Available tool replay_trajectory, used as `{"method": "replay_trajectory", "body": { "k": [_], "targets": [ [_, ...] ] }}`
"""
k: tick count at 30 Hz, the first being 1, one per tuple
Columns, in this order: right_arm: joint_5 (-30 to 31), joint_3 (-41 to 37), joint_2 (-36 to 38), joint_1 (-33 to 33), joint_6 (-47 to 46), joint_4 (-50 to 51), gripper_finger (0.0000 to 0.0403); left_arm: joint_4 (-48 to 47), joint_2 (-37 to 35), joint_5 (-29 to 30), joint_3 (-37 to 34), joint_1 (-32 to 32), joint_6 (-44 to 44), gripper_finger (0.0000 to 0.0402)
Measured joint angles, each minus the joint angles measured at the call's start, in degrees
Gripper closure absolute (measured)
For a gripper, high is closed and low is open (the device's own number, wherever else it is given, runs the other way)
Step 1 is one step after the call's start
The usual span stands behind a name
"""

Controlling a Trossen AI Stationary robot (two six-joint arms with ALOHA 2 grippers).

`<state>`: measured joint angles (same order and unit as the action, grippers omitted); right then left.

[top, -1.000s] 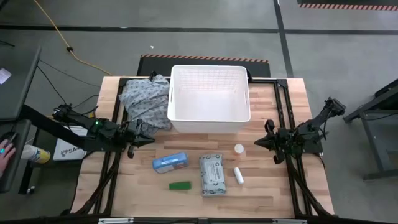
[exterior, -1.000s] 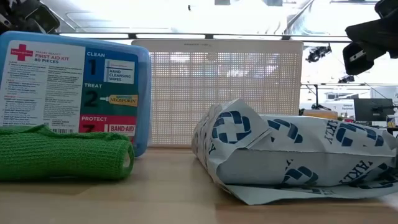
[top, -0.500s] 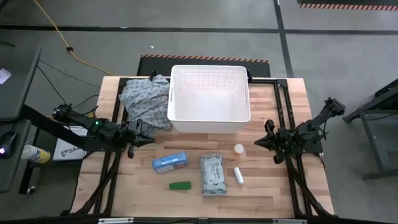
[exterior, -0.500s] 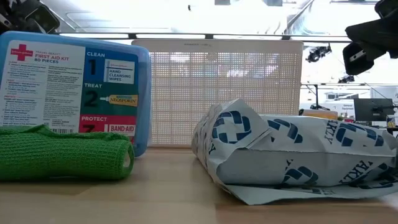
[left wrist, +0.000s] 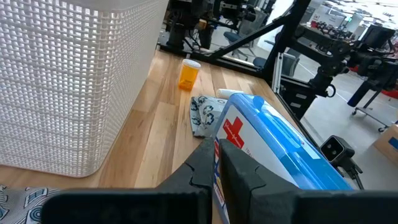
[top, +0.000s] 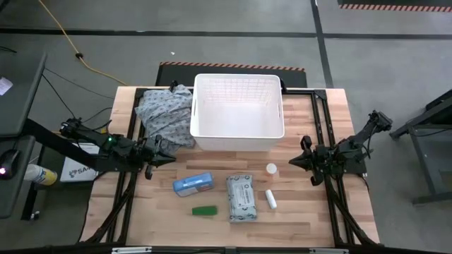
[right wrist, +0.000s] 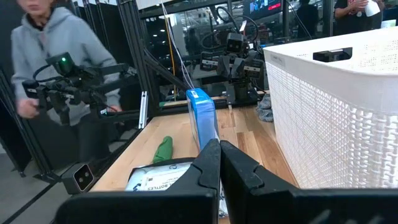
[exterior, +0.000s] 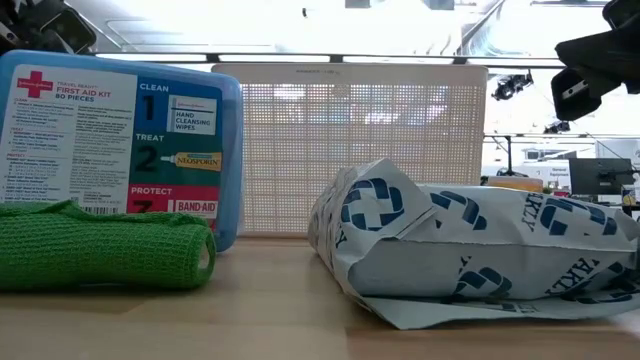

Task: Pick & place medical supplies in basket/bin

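Observation:
The white gridded basket stands at the table's far middle. Nearer the front, the blue-white packet stands on its long edge, and the green bar, the grey-white soft pack, the white tube and the white-capped orange vial rest on the wood. My left gripper hovers slightly open at the left, level, left of the packet. My right gripper hovers shut at the right, level, beside the vial. Both are clear of everything.
A grey patterned cloth lies bunched against the basket's left wall. Bare wood shows between the items and the table's near edge. A person in a grey hooded top stands beyond the table's left side.

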<state>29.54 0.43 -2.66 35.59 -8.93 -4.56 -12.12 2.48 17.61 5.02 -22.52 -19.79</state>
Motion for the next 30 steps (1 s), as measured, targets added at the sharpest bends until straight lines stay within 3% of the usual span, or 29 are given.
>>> {"method": "replay_trajectory", "body": {
  "k": [19, 30],
  "targets": [
    [0.0, 0.0, 0.0, 0.0, 0.0, 0.0, 0.0403, 0.0, 0.0, 0.0, 0.0, 0.0, 0.0, 0.0341],
    [0.0, 0.0, 0.0, 0.0, 0.0, 0.0, 0.0403, 1.4, 0.0, 3.0, -0.1, 0.0, 0.0, 0.0341]
  ]
}}
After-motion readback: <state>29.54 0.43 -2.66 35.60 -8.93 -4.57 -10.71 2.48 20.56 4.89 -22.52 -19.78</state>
